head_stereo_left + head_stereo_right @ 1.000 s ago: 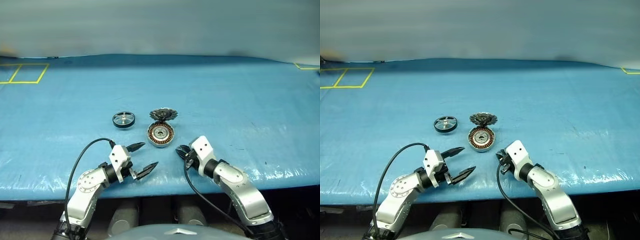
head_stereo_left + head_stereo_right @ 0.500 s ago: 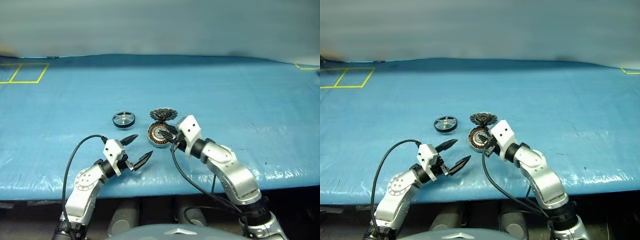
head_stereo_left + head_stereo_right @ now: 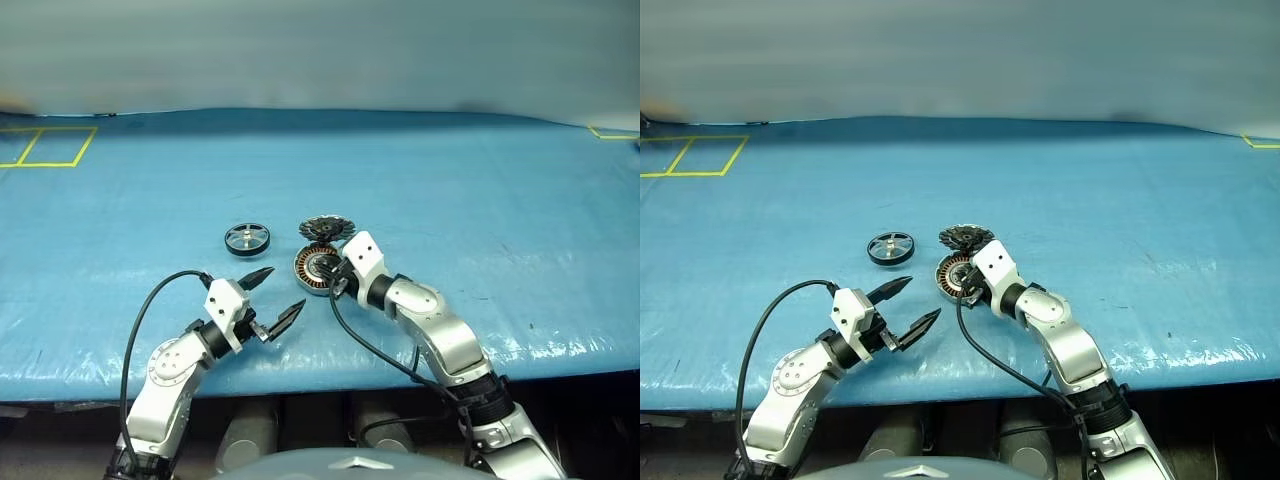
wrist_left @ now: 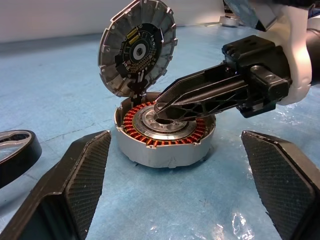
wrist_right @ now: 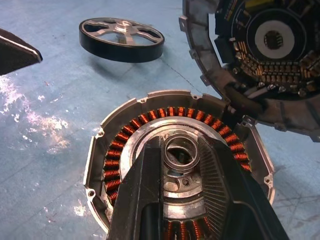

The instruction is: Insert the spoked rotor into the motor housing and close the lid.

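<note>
The motor housing (image 3: 303, 268), a silver cup ringed with copper windings, sits mid-table. Its ribbed grey lid (image 3: 327, 227) stands tilted up at the housing's far edge. The spoked rotor (image 3: 247, 239) lies flat to the left of the housing, apart from it. My right gripper (image 5: 181, 145) reaches over the housing (image 4: 165, 152), jaws a narrow gap apart on either side of the small ring at its hub; I cannot tell whether they touch it. My left gripper (image 3: 287, 286) is wide open and holds nothing, in front of the housing and to its left, pointing at it.
A blue tarp (image 3: 480, 190) covers the table, with its front edge beneath my arms. Yellow tape squares (image 3: 45, 145) mark the far left corner. A black cable (image 3: 150, 320) loops from my left wrist.
My right arm swung forward and to the left, from near the table's front edge to over the housing's centre. The left gripper stayed open and nearly still.
</note>
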`<action>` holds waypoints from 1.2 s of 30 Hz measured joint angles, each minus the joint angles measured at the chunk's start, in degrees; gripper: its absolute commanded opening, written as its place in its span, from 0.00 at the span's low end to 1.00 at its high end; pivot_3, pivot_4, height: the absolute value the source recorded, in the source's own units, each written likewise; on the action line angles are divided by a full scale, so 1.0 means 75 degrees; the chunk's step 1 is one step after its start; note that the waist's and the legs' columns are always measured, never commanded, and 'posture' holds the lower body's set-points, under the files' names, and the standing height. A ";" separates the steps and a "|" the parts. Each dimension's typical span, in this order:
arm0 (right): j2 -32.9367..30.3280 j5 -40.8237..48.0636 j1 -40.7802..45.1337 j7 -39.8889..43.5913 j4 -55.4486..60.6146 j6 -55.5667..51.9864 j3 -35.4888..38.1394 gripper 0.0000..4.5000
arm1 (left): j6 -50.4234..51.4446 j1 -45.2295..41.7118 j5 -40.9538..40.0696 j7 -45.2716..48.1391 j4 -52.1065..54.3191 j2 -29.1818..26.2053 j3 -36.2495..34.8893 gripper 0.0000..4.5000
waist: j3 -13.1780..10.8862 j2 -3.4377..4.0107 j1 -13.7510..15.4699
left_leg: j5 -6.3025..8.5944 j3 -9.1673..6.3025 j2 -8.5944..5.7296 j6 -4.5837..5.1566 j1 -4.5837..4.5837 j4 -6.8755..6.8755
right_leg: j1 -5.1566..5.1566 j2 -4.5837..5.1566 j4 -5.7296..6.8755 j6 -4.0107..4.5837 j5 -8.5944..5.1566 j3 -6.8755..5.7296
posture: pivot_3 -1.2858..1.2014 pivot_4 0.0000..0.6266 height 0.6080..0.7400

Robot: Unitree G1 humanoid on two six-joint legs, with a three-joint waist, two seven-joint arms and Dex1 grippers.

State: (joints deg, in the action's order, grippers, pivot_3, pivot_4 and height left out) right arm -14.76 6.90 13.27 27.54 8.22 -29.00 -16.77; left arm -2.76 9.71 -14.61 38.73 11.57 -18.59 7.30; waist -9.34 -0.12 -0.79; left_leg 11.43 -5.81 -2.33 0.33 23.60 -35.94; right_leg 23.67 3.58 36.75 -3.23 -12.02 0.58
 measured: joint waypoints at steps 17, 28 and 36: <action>0.0030 -0.0168 0.0073 0.0019 -0.0093 0.0046 -0.0071 0.15 | 0.0291 -0.0045 0.0112 -0.0161 0.0106 0.0014 0.0155 1.00 | 0.0001 0.0000 -0.0006 | 0.0000 0.0001 0.0000 0.0000 -0.0005 -0.0002 | -0.0005 -0.0001 0.0004 0.0000 0.0000 0.0001 | 0.52 0.24 1.00; -0.0021 -0.0247 0.0091 0.0121 -0.0093 0.0077 -0.0073 0.15 | 0.0350 -0.0074 0.0133 -0.0172 0.0231 0.0012 0.0155 1.00 | 0.0001 0.0000 -0.0005 | 0.0000 0.0001 -0.0001 0.0000 -0.0005 -0.0002 | -0.0005 0.0000 0.0004 0.0000 0.0000 0.0001 | 0.52 0.24 1.00; 0.0013 -0.0252 0.0084 0.0103 -0.0094 0.0082 -0.0051 0.15 | 0.0342 -0.0106 0.0134 -0.0157 0.0229 0.0014 0.0156 1.00 | 0.0001 0.0000 -0.0005 | 0.0000 0.0001 0.0000 0.0000 -0.0005 -0.0002 | -0.0004 -0.0001 0.0004 0.0000 0.0000 0.0001 | 0.52 0.24 1.00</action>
State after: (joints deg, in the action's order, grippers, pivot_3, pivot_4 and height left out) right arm -14.67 5.01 13.91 28.31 7.51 -28.38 -17.16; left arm -0.19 8.91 -13.61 37.55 13.29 -18.49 8.47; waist -9.34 -0.12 -0.82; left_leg 11.42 -5.80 -2.34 0.33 23.56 -35.96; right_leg 23.64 3.57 36.78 -3.23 -12.02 0.59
